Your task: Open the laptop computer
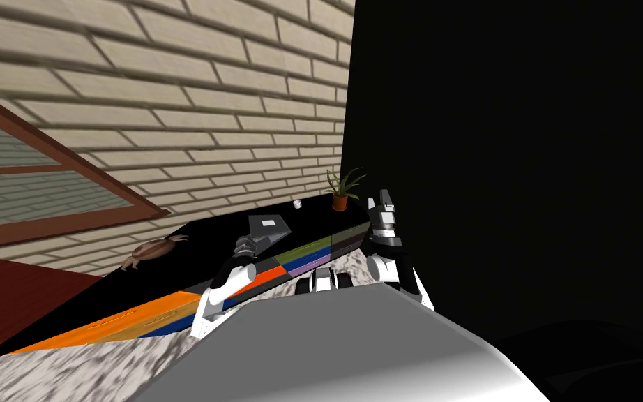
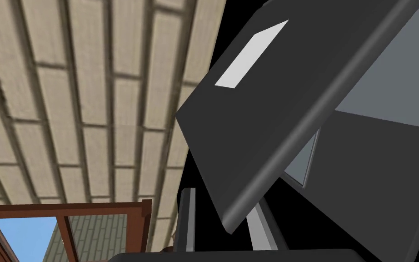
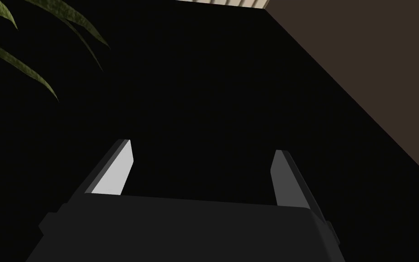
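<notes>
already the laptop [image 1: 269, 229] sits part open on the black tabletop [image 1: 201, 241], not far from the plant [image 1: 342, 185]. the left gripper [image 2: 220, 202] pinches the front edge of the lid [image 2: 258, 104], which tilts up off the base. the right gripper [image 3: 199, 173] hangs spread and empty by the plant. left to do, i judge: swing the lid on up to upright.
</notes>
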